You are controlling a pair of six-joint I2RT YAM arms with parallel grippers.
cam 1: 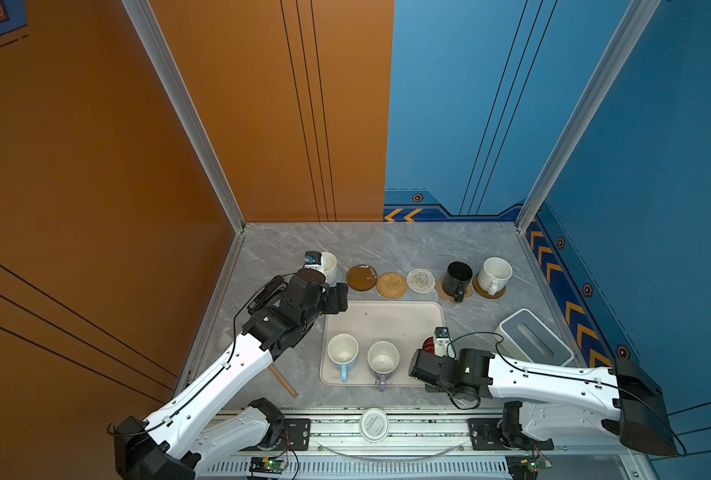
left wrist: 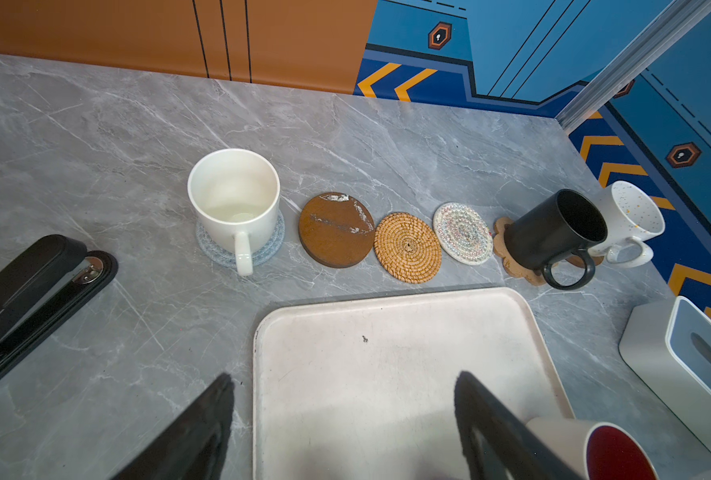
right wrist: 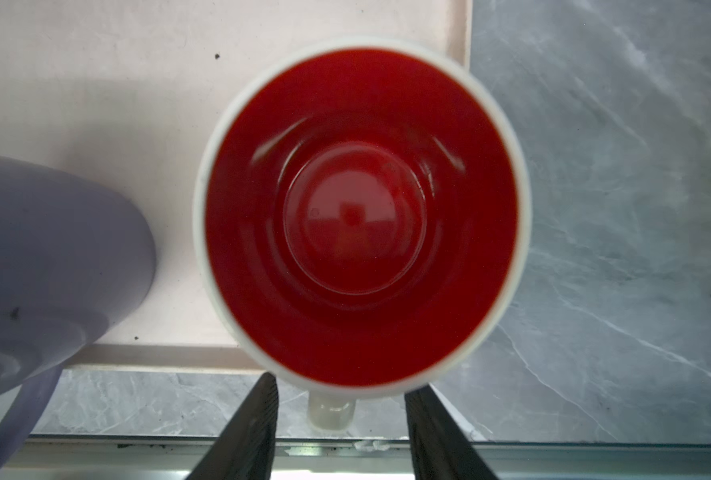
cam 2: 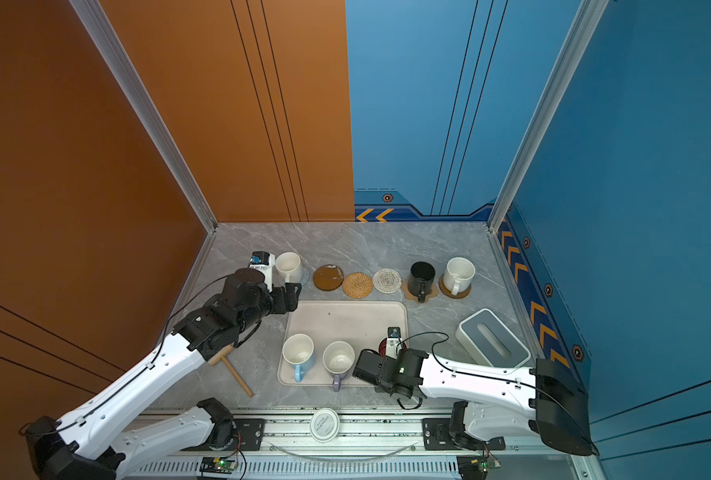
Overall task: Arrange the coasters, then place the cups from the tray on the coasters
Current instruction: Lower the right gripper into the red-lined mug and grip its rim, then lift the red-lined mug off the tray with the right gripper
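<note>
White mug (left wrist: 234, 199) on grey-blue coaster (left wrist: 216, 251), brown coaster (left wrist: 336, 229) just beside, cream tray (left wrist: 408, 332) below wide-spread pincer (left wrist: 345, 376).

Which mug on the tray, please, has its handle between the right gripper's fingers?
The red-lined white mug at the tray's right edge; the light blue mug and lavender mug stand clear.

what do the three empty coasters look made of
Brown disc: likely wood or cork, flat dark face with pale streaks, either scuffs or glare. Tan round coaster: rattan or straw, coiled ribs showing. Whitish round coaster: probably cotton rope, soft braided rings, faint coloured flecks.
</note>
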